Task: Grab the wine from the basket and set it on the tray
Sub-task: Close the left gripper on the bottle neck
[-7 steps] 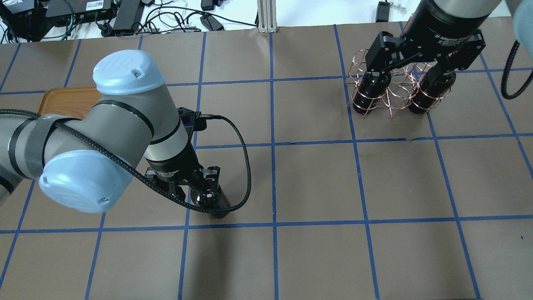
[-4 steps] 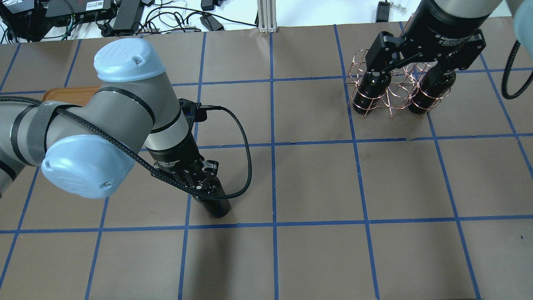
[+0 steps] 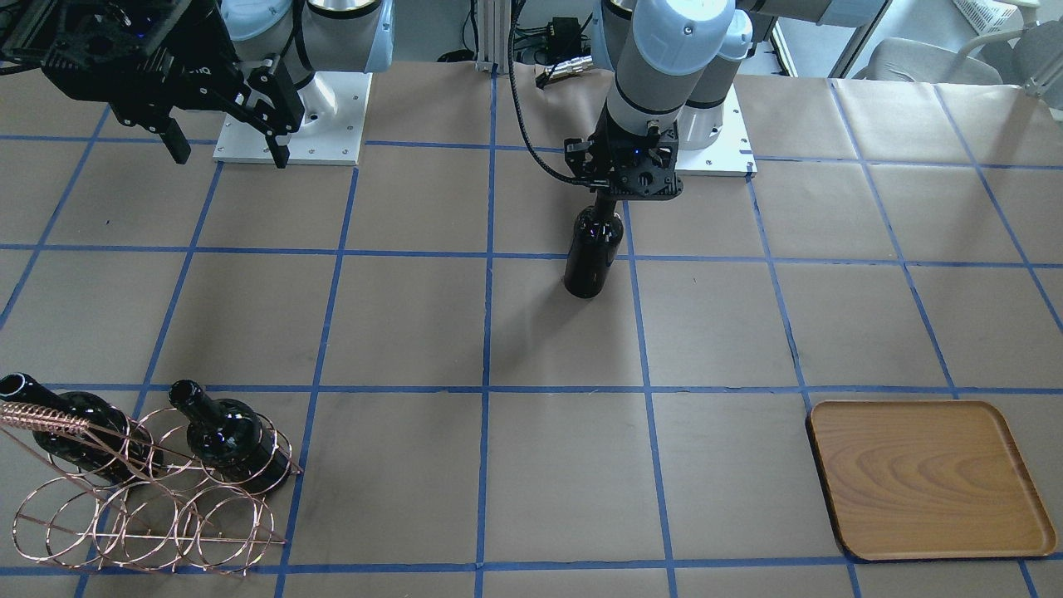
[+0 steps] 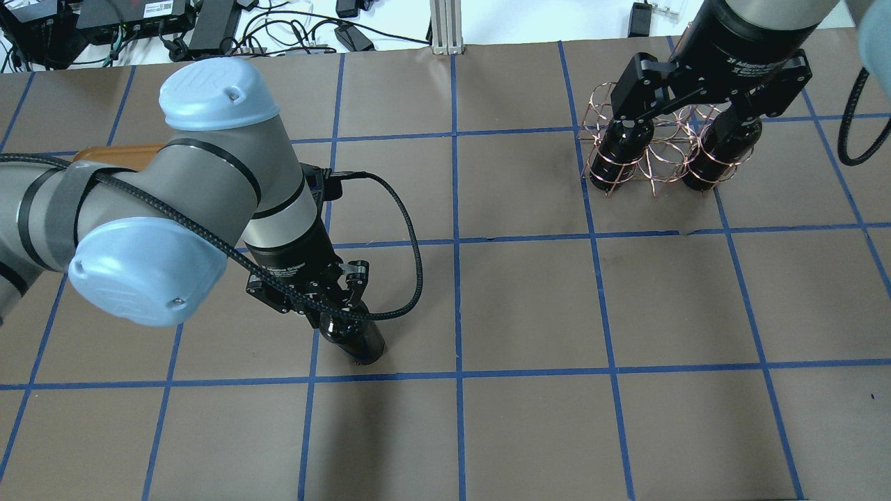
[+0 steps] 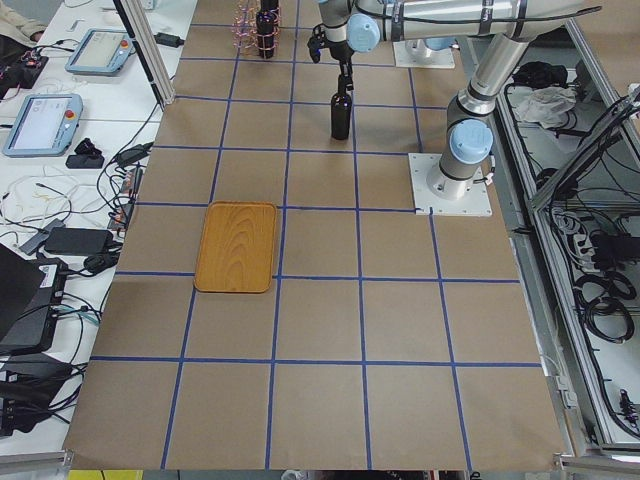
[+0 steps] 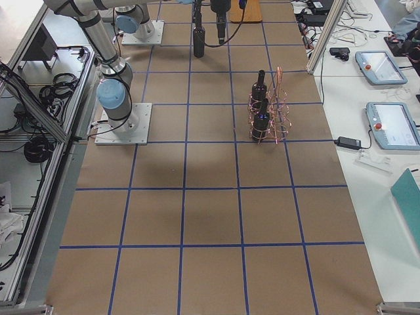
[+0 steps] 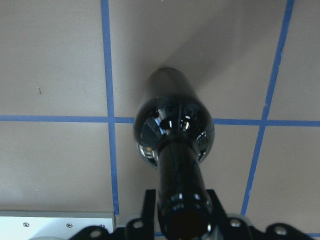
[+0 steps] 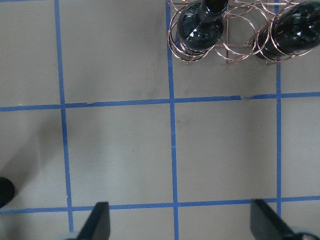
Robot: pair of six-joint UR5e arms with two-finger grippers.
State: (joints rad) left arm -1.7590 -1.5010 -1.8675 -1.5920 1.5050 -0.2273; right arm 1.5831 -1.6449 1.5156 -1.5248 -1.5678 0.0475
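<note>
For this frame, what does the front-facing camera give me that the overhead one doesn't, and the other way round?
Front-facing only: the whole tray, nothing on it, and the basket with its coiled handle and the necks of the two other bottles in it. Overhead only: the cables and electronics beyond the table's far edge; there the tray is a sliver behind the left arm. Both: the wine standing on the table with the left hand at its neck, and the right hand open and empty.
</note>
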